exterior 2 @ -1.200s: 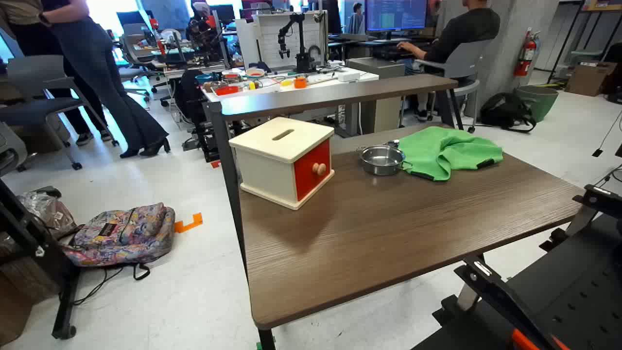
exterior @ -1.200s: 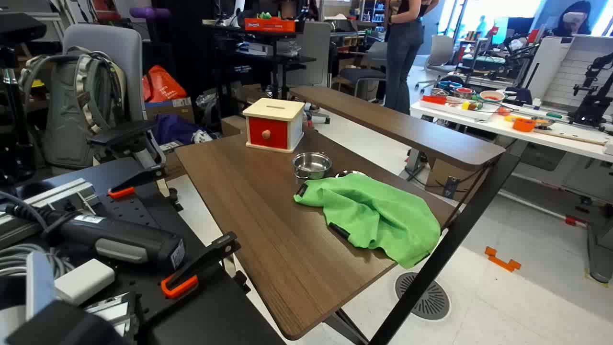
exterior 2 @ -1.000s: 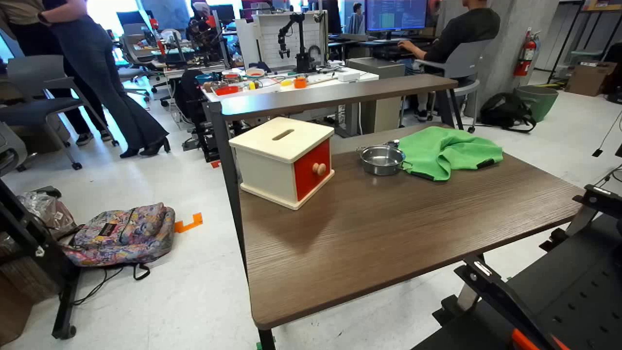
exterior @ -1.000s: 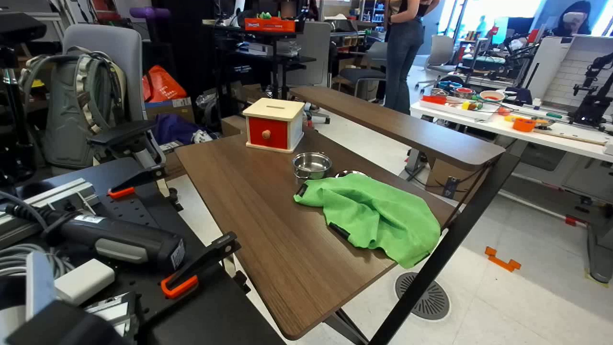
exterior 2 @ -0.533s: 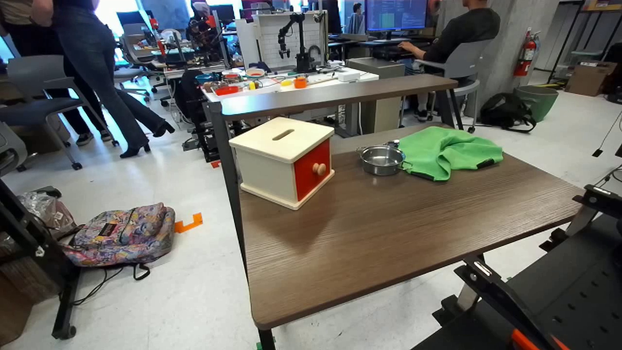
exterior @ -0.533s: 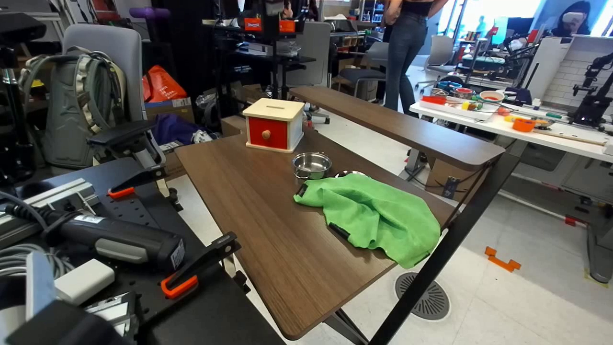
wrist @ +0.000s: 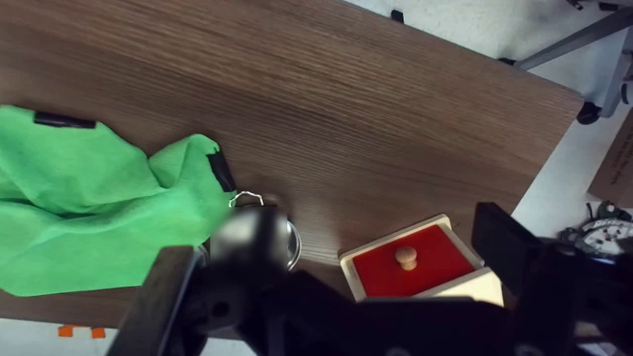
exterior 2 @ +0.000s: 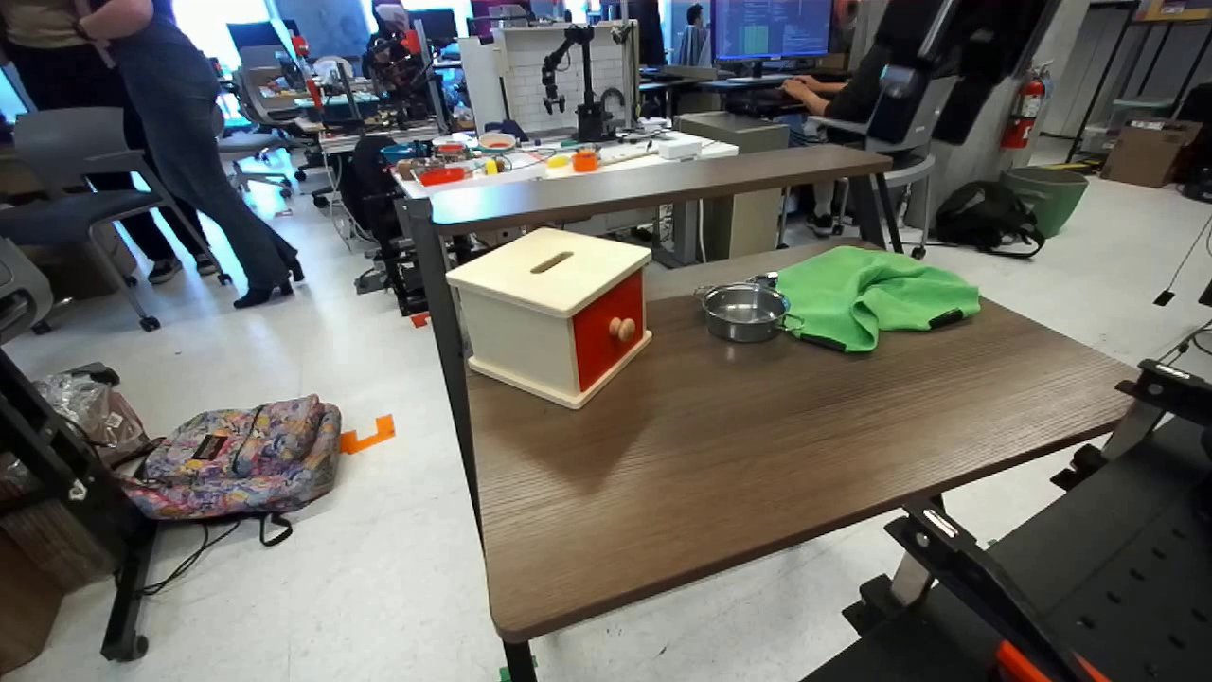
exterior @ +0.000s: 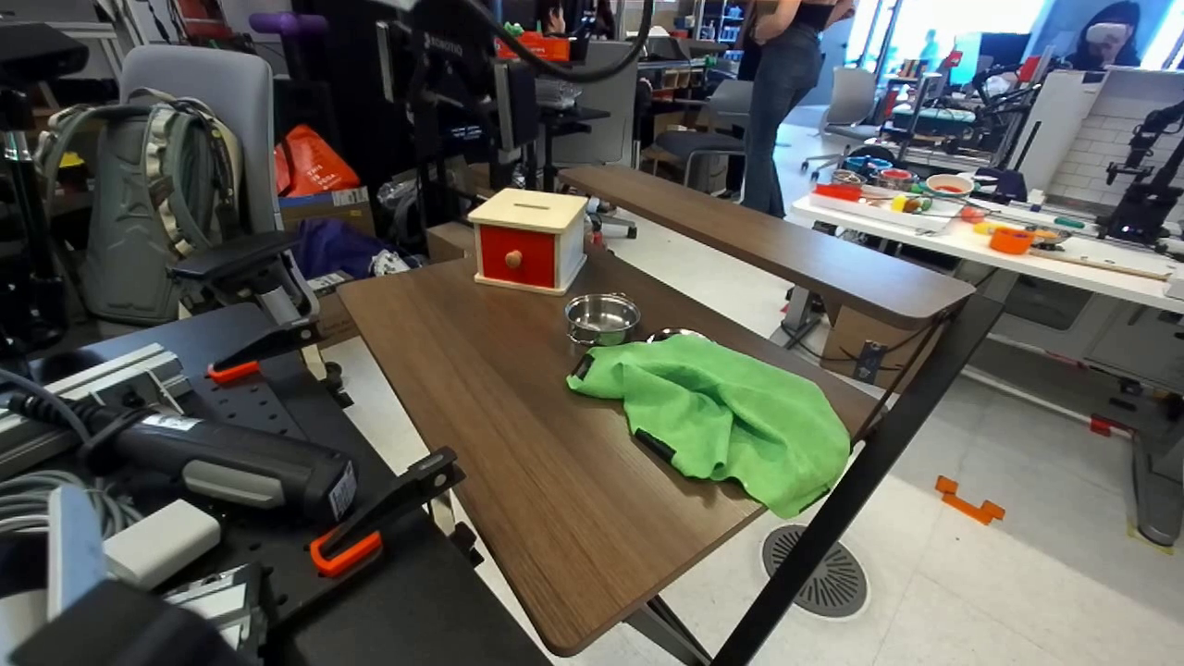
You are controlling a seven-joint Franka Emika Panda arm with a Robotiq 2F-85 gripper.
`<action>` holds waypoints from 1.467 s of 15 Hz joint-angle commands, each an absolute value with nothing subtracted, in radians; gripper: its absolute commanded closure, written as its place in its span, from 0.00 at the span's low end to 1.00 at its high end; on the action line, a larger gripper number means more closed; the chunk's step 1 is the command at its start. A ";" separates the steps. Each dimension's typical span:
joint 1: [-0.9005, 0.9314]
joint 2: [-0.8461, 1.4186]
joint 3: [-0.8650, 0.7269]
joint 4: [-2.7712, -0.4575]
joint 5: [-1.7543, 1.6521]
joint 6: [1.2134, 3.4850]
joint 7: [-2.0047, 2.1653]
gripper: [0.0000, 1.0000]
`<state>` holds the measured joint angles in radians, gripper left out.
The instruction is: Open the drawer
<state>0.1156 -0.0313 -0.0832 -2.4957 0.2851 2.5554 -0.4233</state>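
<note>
The gripper (wrist: 330, 235) hangs high in the air, its fingers (wrist: 507, 244) parted wide and well away from the drawer (exterior 2: 597, 336). In the wrist view the drawer's red front shows in the gap between them, nearer the finger at the picture's right, with part of its casing (wrist: 474, 287) hidden behind the gripper's dark body. The drawer sits closed, its front flush with the pale wood and its round knob (exterior: 513, 260) in plain sight. The casing stands upright by one short edge of the table (exterior 2: 805, 426), near the corner below the end of the raised shelf (exterior: 768, 236).

Toward the shelf-side long edge, a metal pot (exterior 2: 745, 327) rests upright between the casing and a green cloth (exterior 2: 881, 294), just beside the cloth. Another shiny piece (exterior: 678, 333) shows at the cloth's border, too little of it visible to identify. The cloth, crumpled and marked with black patches, spreads to the opposite short edge.

Off the long edge opposite the shelf, a black bench (exterior: 407, 601) carries orange-trimmed clamps (exterior: 398, 495). Farther back, a standing person (exterior: 786, 88) in jeans appears in both exterior views, and a seated person (exterior 2: 849, 102), partly hidden by the gripper, faces a monitor (exterior 2: 772, 28). A patterned backpack (exterior 2: 246, 455) lies on the floor (exterior 2: 379, 568) beyond the short edge by the casing.
</note>
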 commanded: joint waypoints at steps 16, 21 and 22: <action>0.025 0.600 0.168 -2.074 -0.017 2.788 -0.497 0.00; 0.028 0.652 0.198 -2.027 -0.061 2.833 -0.490 0.00; 0.026 0.662 0.207 -2.019 -0.060 2.842 -0.490 0.00</action>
